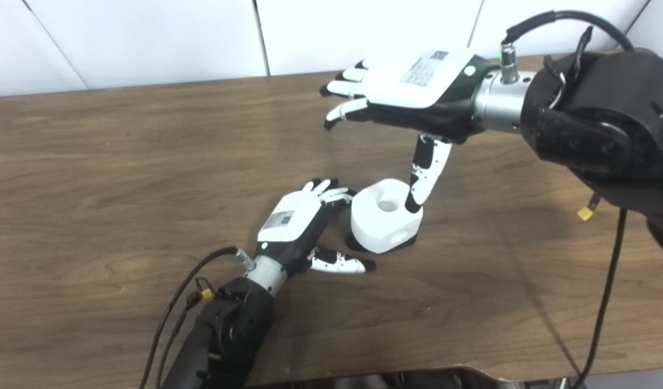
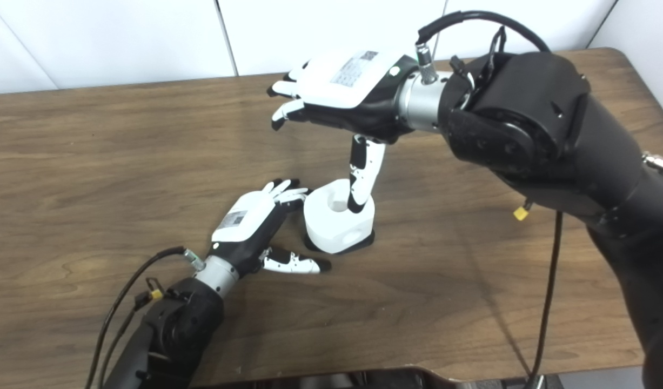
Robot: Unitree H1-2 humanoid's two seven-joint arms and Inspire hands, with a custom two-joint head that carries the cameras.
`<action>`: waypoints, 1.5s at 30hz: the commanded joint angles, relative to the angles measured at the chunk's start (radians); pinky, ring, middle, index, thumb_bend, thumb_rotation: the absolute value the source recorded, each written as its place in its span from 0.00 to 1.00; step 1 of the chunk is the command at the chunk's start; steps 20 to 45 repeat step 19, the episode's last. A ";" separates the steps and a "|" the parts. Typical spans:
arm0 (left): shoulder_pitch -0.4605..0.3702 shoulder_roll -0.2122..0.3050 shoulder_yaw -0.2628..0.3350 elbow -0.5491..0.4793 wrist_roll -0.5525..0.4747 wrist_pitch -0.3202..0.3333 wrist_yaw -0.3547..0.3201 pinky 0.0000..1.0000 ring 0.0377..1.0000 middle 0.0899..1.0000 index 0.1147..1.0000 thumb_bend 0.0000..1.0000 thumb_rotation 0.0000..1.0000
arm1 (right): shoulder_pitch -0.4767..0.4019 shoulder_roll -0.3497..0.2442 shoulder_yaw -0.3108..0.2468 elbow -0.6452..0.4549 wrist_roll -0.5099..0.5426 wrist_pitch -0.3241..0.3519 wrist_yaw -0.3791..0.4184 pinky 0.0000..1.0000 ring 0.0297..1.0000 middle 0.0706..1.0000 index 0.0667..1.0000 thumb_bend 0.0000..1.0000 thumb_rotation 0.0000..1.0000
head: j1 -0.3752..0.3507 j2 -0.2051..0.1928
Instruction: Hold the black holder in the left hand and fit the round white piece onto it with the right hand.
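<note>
The round white piece (image 1: 384,217) sits on the black holder (image 1: 358,244), of which only a thin dark rim shows at its base on the table. My left hand (image 1: 301,227) lies open just left of the pair, fingers near the white piece's far left side, thumb stretched toward the holder's front. Whether it touches them I cannot tell. My right hand (image 1: 401,92) hovers open above and behind the piece, fingers spread to the left, thumb (image 1: 426,173) pointing down over the piece's top right edge.
The brown wooden table (image 1: 120,189) spreads wide on the left and front. A white wall runs behind its far edge. Cables hang from both forearms, one with a small yellow tag (image 1: 584,213) at the right. The table's rounded right corner (image 2: 634,59) shows.
</note>
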 commanded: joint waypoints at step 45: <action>-0.106 0.032 0.079 -0.259 0.260 0.278 -0.442 1.00 1.00 1.00 1.00 1.00 0.32 | -0.025 0.001 -0.018 0.031 -0.077 0.065 0.099 1.00 1.00 1.00 0.85 1.00 0.37 | 0.069 -0.021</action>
